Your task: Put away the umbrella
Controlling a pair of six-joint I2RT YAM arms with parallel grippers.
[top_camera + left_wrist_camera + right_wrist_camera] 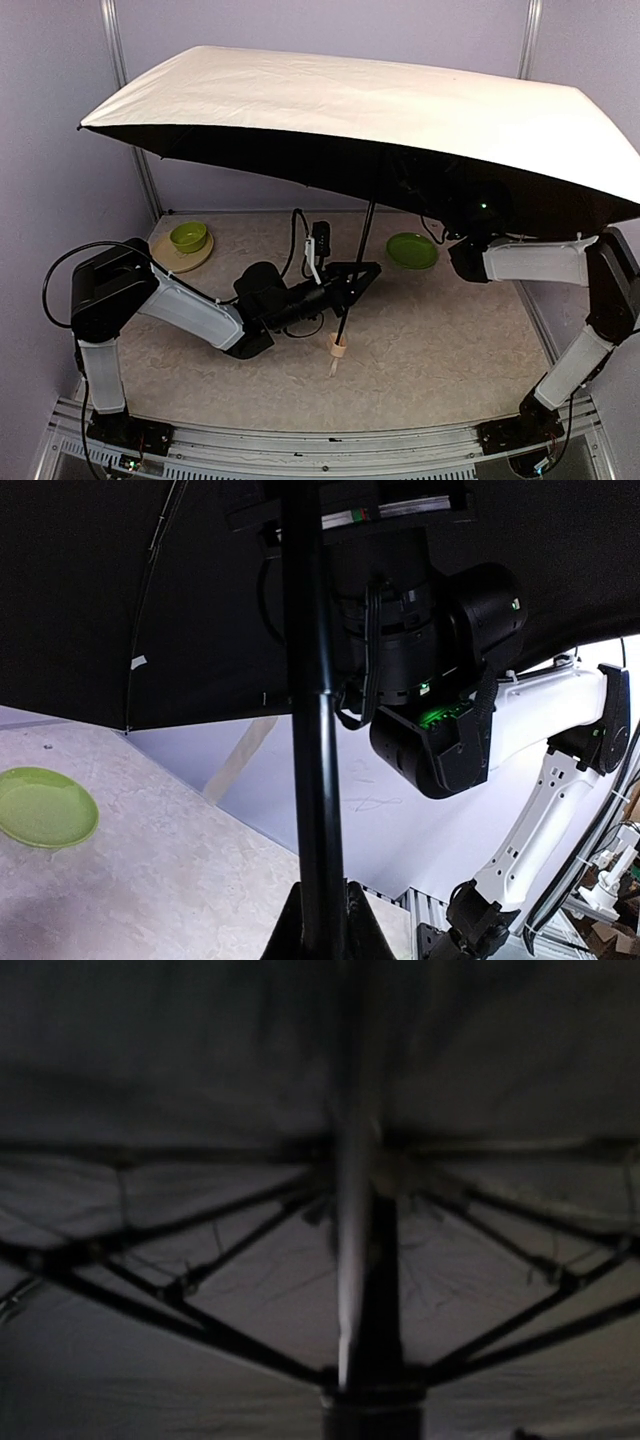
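Umbrella (350,100) rim near walls (60,230), L hand (352,283) clamping shaft (364,232), R hand (360,520) under canopy (300,152), grip unclear

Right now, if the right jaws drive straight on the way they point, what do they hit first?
Probably the umbrella: the rib hub around its shaft, with black canopy underside just behind. The wrist view is blurred, so depth is uncertain.

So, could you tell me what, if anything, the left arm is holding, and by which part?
The left gripper is shut on the umbrella, gripping its thin black shaft low down, above the wooden handle.
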